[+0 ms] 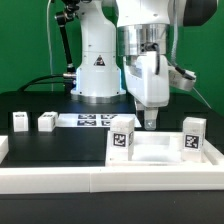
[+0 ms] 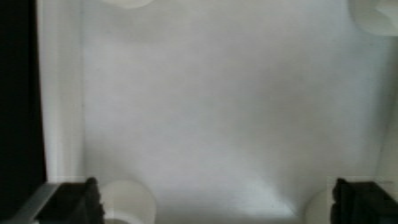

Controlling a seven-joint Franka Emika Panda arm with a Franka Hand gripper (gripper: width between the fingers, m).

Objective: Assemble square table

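The white square tabletop (image 1: 155,152) lies at the front, toward the exterior view's right. Two tagged white legs stand upright on it, one at its near-left corner (image 1: 122,138) and one at its right corner (image 1: 193,135). Two more legs (image 1: 20,121) (image 1: 46,121) lie loose on the black table at the exterior view's left. My gripper (image 1: 150,122) hangs pointing down just over the tabletop's far edge, between the two mounted legs. In the wrist view the tabletop's white surface (image 2: 214,100) fills the frame. My gripper (image 2: 217,205) is open and empty, with the black fingertips (image 2: 71,202) far apart.
The marker board (image 1: 95,120) lies flat behind the tabletop, by the robot base (image 1: 98,75). A long low white border wall (image 1: 90,180) runs along the front. A round socket (image 2: 135,200) shows on the tabletop near one finger.
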